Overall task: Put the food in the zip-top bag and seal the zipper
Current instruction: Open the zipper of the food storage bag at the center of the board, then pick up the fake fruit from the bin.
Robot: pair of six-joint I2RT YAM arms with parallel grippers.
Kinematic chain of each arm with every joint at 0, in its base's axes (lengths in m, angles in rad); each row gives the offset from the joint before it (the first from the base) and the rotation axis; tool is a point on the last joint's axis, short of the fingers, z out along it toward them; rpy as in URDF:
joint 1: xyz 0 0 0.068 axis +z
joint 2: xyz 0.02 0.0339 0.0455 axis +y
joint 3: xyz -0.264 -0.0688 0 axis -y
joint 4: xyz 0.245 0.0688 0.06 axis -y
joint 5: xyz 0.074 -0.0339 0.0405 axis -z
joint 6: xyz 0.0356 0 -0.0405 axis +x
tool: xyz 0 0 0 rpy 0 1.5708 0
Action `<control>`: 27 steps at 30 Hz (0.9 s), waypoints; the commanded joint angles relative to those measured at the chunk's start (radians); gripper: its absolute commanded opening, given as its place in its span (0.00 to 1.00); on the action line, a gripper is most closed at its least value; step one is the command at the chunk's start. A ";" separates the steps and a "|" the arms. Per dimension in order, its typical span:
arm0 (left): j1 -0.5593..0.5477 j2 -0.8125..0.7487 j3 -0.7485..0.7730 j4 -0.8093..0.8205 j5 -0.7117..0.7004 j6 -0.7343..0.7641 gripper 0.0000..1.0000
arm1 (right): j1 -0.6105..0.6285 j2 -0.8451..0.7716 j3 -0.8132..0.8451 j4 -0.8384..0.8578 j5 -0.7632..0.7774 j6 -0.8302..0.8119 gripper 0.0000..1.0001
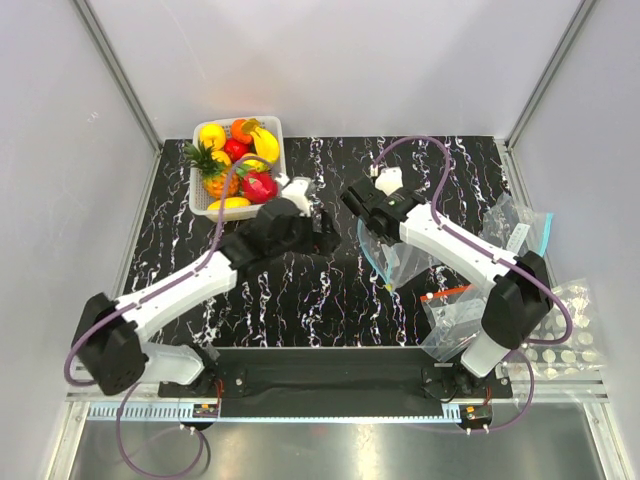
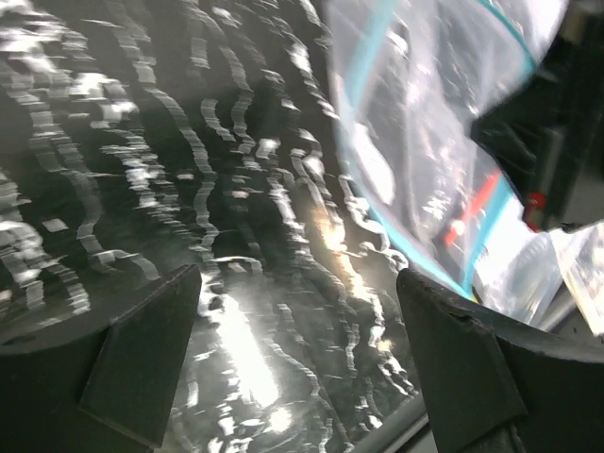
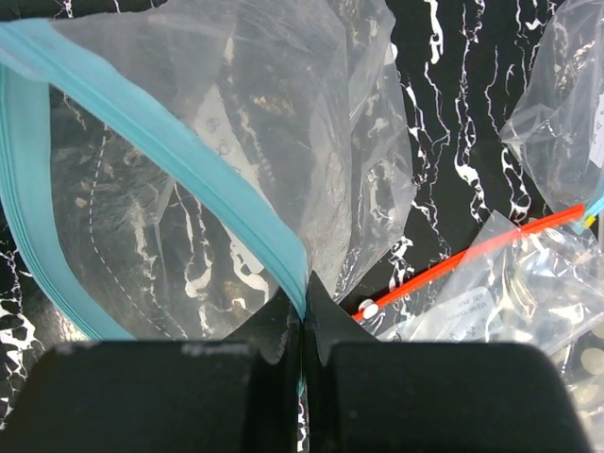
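The zip-top bag [image 3: 264, 113] is pinched by its zipper [image 3: 179, 156] in the right gripper [image 3: 304, 307], seemingly for filling; at nine o'clock, the left gripper [image 2: 297, 311] is spread empty.

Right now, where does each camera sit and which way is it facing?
Top external: above and behind the bases, looking down on the table; the left arm, right arm and fruit basket show.
Left wrist: on the left gripper, facing across the table past its open fingers toward the zip-top bag.
Right wrist: over the right gripper, shut on the zipper.
Shared: both wrist views show that bag.
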 commanded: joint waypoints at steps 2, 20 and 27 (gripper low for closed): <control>0.130 -0.109 -0.060 0.011 0.010 -0.031 0.88 | 0.002 -0.046 -0.020 0.077 0.018 0.002 0.00; 0.665 -0.038 0.132 -0.116 -0.208 -0.022 0.99 | 0.001 -0.106 -0.061 0.218 -0.139 -0.133 0.00; 0.739 0.198 0.253 -0.026 -0.239 0.019 0.99 | -0.002 -0.143 -0.049 0.207 -0.200 -0.129 0.00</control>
